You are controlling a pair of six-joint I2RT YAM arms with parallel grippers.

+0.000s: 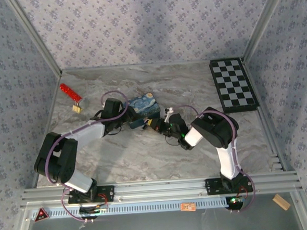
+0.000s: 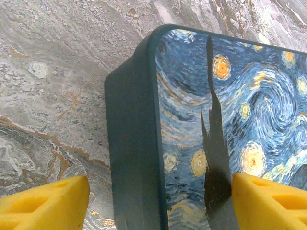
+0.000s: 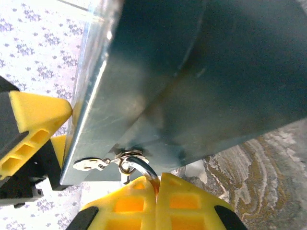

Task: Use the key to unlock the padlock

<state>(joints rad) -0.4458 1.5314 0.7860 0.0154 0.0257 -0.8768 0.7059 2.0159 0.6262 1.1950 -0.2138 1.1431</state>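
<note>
The right gripper (image 3: 157,178) was closed tight on the tiny silver-shackled padlock (image 3: 142,166), which was hooked through the small silver latch (image 3: 91,164) of the blue painted tin box (image 2: 192,96). The left gripper (image 2: 161,181) was spread wide astride that box's edge, nothing being gripped.

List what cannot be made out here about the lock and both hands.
- Tiny silver-shackled padlock: right wrist view, its body is buried between the shut right hand's yellow fingertips.
- Whether a key is inserted: same fingertips hide it.
- Left hand's contact with the blue painted box: left wrist view, bottom edge crops the fingers.
</note>
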